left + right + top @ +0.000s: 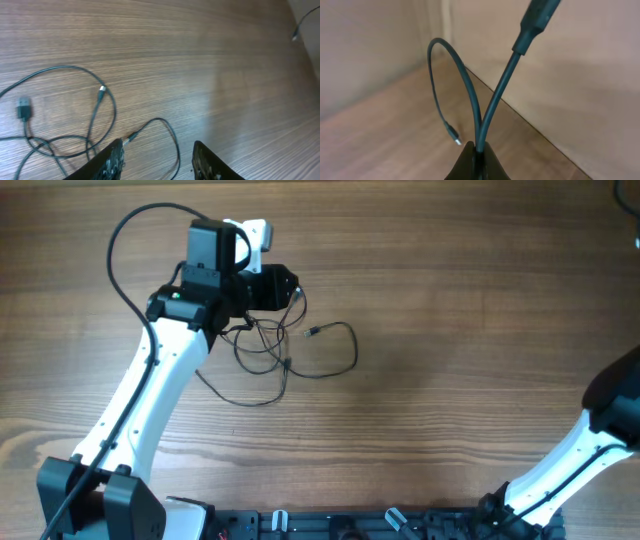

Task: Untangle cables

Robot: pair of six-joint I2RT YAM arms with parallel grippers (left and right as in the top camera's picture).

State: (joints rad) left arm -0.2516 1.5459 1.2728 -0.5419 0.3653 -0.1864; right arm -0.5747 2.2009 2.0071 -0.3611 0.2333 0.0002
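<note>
Loose tangle of thin dark cables (285,365) lying flat, left of centre; several loops overlapping and crossing. Flat USB plug (23,107) and a connector tip (102,91) resting free on the surface. Well apart, a separate dark cable (492,105) held in the air by the right gripper, bent into a narrow loop, small end (455,141) hanging free.

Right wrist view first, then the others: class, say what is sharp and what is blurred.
Right wrist view: the held cable is fairly sharp, the background blurred. Left wrist view: the table's grain is crisp, the end effector's fingers dark and soft at the bottom edge. Overhead view: evenly lit, the cable tangle sharp, no glare.
</note>
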